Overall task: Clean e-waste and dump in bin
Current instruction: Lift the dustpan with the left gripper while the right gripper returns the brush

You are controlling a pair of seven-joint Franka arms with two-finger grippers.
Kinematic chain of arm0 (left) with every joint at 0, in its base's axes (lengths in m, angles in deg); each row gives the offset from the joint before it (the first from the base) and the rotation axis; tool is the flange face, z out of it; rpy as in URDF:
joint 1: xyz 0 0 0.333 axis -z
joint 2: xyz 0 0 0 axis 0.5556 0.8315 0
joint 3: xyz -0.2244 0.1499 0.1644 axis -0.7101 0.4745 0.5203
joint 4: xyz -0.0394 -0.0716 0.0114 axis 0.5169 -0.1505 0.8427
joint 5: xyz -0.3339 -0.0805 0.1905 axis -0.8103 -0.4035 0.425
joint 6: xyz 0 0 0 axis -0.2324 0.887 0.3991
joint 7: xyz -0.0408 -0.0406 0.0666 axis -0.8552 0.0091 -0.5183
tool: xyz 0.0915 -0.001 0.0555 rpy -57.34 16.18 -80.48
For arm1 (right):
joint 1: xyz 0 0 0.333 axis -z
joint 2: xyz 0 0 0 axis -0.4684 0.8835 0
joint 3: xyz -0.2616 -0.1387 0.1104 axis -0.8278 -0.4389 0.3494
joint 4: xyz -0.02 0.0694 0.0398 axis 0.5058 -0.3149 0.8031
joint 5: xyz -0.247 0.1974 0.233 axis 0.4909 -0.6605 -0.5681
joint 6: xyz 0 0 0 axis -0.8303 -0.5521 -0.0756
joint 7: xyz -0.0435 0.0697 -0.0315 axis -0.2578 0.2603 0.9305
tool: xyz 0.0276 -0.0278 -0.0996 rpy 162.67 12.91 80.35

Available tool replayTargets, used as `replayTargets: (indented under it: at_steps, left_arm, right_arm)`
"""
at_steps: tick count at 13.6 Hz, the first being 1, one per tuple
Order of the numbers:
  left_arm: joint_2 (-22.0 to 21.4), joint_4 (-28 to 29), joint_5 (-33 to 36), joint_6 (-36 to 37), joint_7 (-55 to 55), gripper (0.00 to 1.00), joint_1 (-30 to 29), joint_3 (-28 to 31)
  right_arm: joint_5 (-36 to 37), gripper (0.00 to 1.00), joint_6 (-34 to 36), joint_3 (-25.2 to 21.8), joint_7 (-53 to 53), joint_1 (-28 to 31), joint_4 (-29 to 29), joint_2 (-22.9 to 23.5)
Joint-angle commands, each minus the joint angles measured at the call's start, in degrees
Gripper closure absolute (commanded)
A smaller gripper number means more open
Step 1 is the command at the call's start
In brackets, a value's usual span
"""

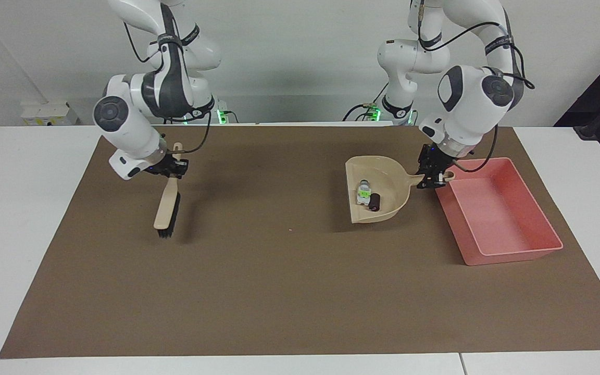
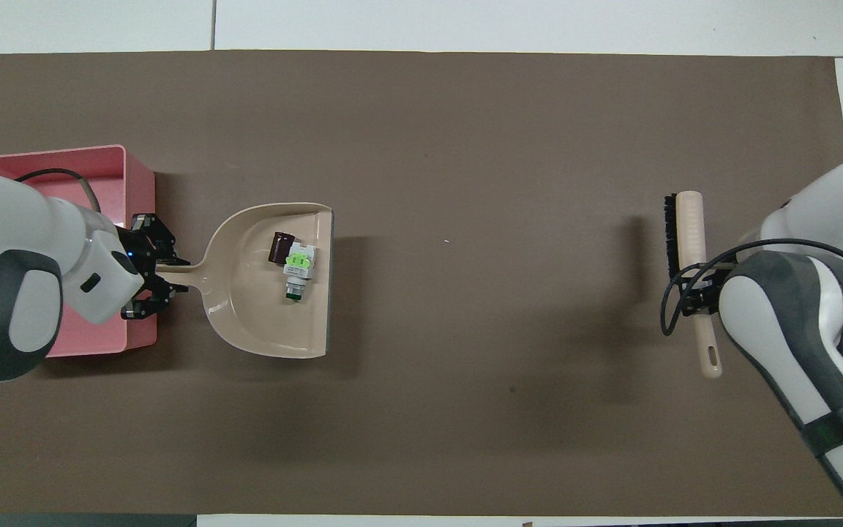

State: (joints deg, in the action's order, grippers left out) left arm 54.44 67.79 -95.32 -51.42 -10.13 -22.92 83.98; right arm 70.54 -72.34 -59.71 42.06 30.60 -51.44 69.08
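Dustpan [image 1: 378, 195] mouth away from bin [image 1: 498, 208] (e-waste [image 1: 367, 197] aboard)

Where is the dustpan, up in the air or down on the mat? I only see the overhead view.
Observer: Up in the air. In the facing view the dustpan hangs clear of the mat, with its shadow under it.
Operator: Is the brush lying flat?
Observer: No. The brush slants down from the right gripper, bristle end lowest, close to the mat.
Operator: How high is the other gripper?
Observer: Low. The left gripper grips the dustpan's handle just above the bin's rim.
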Motion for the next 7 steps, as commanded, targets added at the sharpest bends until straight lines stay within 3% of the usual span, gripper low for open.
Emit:
replayTargets:
  at_steps: [1,7]
  left_arm:
    - [-0.72,-4.44,-4.6,6.2,-6.99,1.0,-6.76,-0.06]
    - [2.0,-13.41,-11.2,14.65,-20.72,1.0,-23.99,-0.06]
  right_arm:
    - [1.41,1.0,-2.08,0.89,3.18,2.59,-3.65,-2.17]
    - [4.14,1.0,-5.86,0.98,6.16,5.58,-6.12,-0.5]
